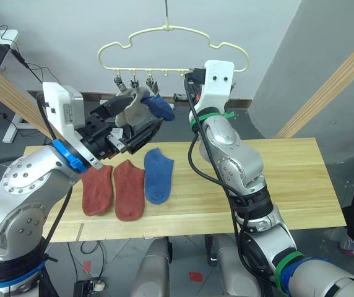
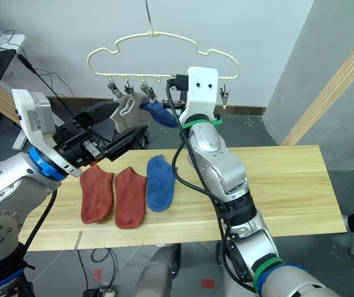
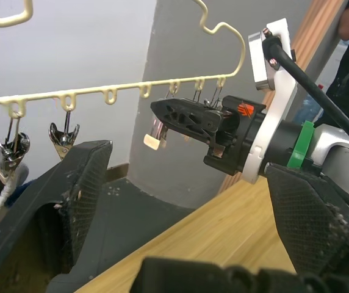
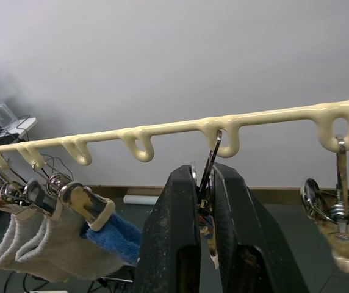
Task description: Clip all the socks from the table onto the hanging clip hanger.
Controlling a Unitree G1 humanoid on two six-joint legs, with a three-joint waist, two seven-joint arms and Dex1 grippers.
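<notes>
Clip hanger (image 4: 180, 131): right gripper (image 4: 206, 201) pinches one clip (image 4: 207, 183); left gripper (image 3: 187, 201) gapes wide nearby.

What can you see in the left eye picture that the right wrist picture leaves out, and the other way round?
The left eye view takes in the table with two rust-red socks and a blue sock lying on it, plus the left gripper open in front of the hung socks. The right wrist view brings out, close up, the right gripper pinched shut on a clip, and a free clip beside it. Both show the clip hanger with grey socks and a blue sock already hung.
</notes>
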